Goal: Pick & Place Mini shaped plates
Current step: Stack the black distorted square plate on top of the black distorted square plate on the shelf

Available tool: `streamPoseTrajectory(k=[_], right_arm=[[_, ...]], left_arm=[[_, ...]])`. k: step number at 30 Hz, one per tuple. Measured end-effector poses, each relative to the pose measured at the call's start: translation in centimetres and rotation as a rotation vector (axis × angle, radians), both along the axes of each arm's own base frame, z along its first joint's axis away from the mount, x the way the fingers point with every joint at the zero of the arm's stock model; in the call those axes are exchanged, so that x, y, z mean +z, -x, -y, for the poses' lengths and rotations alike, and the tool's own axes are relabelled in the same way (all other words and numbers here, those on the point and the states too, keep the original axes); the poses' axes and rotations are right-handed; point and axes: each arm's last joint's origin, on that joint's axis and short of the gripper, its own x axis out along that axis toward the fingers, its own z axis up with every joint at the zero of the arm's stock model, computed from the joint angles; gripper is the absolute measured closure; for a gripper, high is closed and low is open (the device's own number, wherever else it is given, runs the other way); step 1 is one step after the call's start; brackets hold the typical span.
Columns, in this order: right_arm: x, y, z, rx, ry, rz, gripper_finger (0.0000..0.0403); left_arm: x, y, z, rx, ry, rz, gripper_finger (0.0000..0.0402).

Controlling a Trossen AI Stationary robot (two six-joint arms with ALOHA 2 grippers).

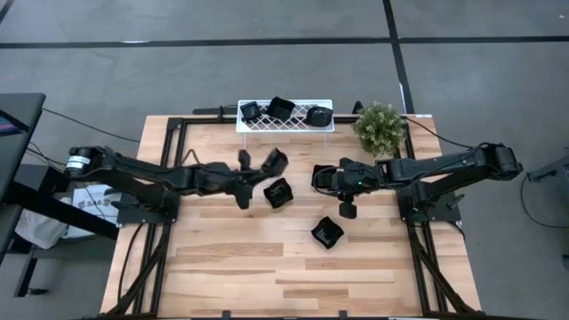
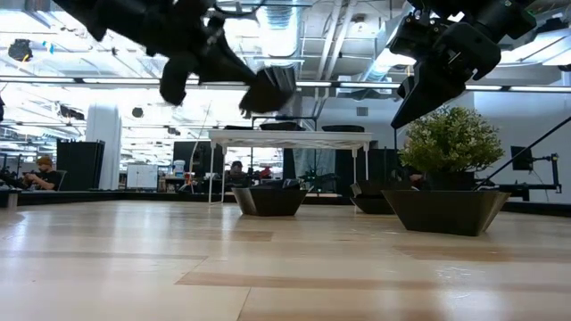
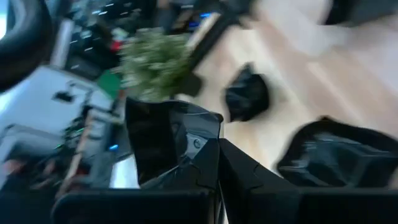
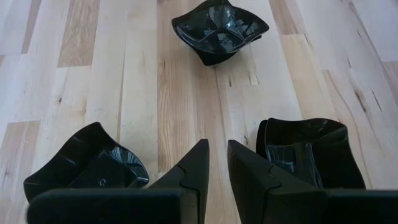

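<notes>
Now, w/ left gripper clamped on a plate in the air just short of the rack, carry it level & release over a bare spot, while right gripper, nearly shut & empty, waits mid-table.

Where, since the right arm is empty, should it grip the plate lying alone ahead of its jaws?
Probably the plate's thin upturned rim, midway along a side, coming from above with one jaw inside and one outside. It sits open side up, and it looks too low to pinch from the side.
</notes>
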Motion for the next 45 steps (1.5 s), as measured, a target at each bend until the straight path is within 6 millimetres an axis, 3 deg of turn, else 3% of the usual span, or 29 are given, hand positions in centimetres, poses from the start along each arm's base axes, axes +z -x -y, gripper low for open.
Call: streamPoseTrajectory(k=[10,15,20,24,33,39,45], right_arm=[[0.0,0.0,0.0,0.002,0.002,0.001,0.0349],[0.0,0.0,0.0,0.002,0.002,0.001,0.0349],[0.0,0.0,0.0,0.013,0.014,-0.004,0.0349],[0.0,0.0,0.0,0.015,0.016,-0.007,0.0349],[0.0,0.0,0.0,0.032,0.035,-0.009,0.0349],[0.0,0.1,0.0,0.031,0.037,-0.010,0.0349],[0.0,0.1,0.0,0.031,0.036,-0.011,0.0349]], left_arm=[[6.6,-0.1,-3.1,0.155,-0.102,0.197,0.0395],[9.5,-0.6,-6.6,0.243,-0.187,0.216,0.0395],[10.8,-0.5,-10.3,0.226,-0.223,0.222,0.0397],[10.1,-1.3,-13.2,0.239,-0.252,0.167,0.0395],[5.1,-5.2,-17.4,0.189,-0.316,-0.047,0.0395],[3.1,-6.1,-18.0,0.166,-0.342,-0.120,0.0397],[2.3,-6.5,-17.6,0.205,-0.320,-0.141,0.0395]])
